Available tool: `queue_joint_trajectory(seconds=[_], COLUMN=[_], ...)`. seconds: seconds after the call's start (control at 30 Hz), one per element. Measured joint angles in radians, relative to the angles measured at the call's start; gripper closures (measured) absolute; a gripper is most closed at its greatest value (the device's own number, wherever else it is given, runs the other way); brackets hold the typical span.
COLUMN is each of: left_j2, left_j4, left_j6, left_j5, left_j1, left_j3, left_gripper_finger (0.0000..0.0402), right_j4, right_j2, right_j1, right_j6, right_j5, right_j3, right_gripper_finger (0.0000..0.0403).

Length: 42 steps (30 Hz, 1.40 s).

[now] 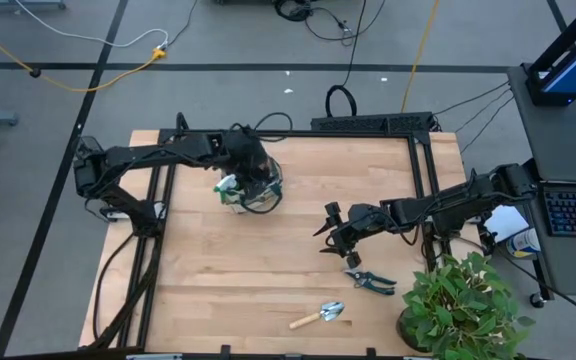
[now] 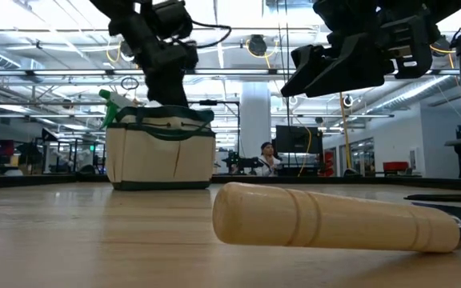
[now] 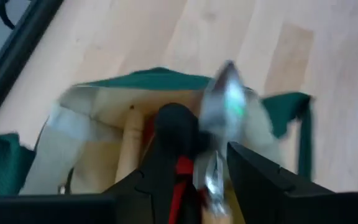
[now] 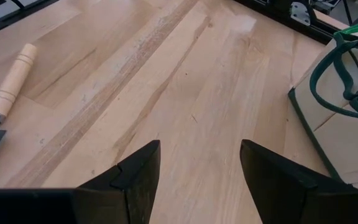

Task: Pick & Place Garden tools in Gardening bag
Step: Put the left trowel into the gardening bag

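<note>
The left gripper [image 1: 251, 180] hangs over the mouth of the gardening bag [image 1: 258, 196], which sits toward the back left of the table [image 1: 268, 280]. In its wrist view a silver tool head [image 3: 227, 99] shows between its fingers above the bag, with a wooden handle [image 3: 128, 146] and something red [image 3: 180, 171] inside the bag; whether the claw grips the tool or has let it go cannot be told. A green-and-white item [image 1: 228, 187] pokes out of the bag's left side. Judged from this, the step in hand is dropping a tool in: the arm should hold it straight above the opening, clear of the loop handles, and release only once the head is past the rim. To the right, the right gripper [image 1: 330, 232] hovers with its claw wide and empty above bare wood, near the black shears [image 1: 369, 281]. A trowel [image 1: 318, 316] lies in front, beside a potted plant [image 1: 458, 305]. No brand, label or writing can be read.
</note>
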Motion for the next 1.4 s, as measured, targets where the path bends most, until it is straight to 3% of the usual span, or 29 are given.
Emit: queue_joint_trajectory(seconds=[0.43,0.73,1.13,1.4], left_j2=[0.031,0.030,-0.031,-0.073], left_j4=[-0.011,-0.014,-0.099,-0.172], left_j6=[0.052,0.036,-0.020,-0.081], left_j5=[0.030,0.011,-0.050,-0.242], left_j1=[0.001,0.003,-0.032,-0.065], left_j3=[-0.002,-0.002,-0.003,-0.003], left_gripper_finger=[0.0264,0.0391,0.0392,0.0395], right_j4=[0.001,0.001,0.001,0.001], right_j2=[0.000,0.000,0.000,0.000], right_j1=[0.000,-0.006,-0.016,-0.025], right_j6=[0.003,0.004,0.011,0.018], right_j5=[0.000,0.000,0.003,0.003], right_j3=[0.000,0.000,0.000,0.000], right_gripper_finger=[0.0190,0.0190,0.0190,0.0190])
